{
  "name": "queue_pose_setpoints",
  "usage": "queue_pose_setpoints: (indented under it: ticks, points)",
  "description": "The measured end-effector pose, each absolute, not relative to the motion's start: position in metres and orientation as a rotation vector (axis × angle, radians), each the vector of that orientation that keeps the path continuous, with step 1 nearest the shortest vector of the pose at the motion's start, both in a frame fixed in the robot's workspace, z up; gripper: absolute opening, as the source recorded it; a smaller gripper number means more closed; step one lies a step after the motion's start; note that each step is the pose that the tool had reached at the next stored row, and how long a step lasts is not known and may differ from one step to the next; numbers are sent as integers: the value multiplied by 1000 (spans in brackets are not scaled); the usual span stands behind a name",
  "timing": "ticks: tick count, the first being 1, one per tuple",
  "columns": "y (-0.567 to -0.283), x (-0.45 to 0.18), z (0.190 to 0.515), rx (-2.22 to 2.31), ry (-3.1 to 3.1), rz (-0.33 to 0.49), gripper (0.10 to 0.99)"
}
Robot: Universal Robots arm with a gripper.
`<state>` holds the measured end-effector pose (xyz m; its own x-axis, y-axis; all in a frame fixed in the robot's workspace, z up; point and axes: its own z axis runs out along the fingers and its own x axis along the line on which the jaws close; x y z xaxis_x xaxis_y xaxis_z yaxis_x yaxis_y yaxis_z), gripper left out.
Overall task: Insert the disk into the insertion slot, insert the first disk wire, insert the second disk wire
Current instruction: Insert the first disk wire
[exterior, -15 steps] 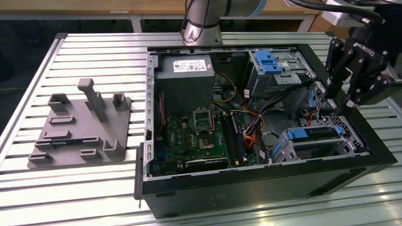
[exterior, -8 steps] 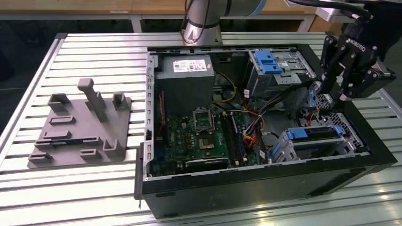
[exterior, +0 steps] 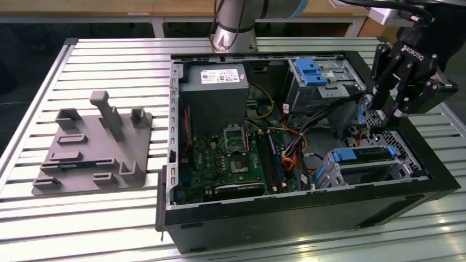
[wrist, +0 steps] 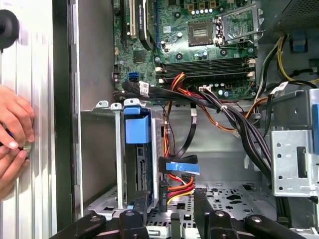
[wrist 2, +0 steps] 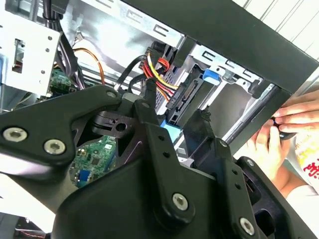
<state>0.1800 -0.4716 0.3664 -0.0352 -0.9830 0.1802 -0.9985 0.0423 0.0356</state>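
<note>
**A:** Where is the black two-finger gripper now?

**B:** It hangs over the open black metal computer case, at the side on the exterior view's right. Its fingers are spread apart and they pinch nothing.

**A:** What lies between them?

**B:** In the first wrist view, a bundle of red, yellow and black wires. Whether a finger touches it, I cannot tell.

**A:** And the disk?

**B:** The disk, a flat grey metal hard drive in a bright blue plastic carrier, sits already inside the insertion slot. That is the boxy silver-grey sheet-metal cage at the case's corner on the exterior view's right, nearer to the camera. A black cable with a flat blue end hangs just beside it.

**A:** Something else?

**B:** A person's hands are just outside the case wall. A grey plastic fixture plate lies on the slatted aluminium table, close beside the case.
</note>
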Motion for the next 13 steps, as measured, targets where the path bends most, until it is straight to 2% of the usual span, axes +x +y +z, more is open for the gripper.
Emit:
queue_pose_setpoints:
  ticks: [9,11,12,13]
  points:
    - [-472,185,358,2053,-2132,143,498]
    - [-472,186,356,2053,-2131,143,482]
    - [-472,187,355,2053,-2131,142,420]
    - [-472,187,355,2053,-2131,142,420]
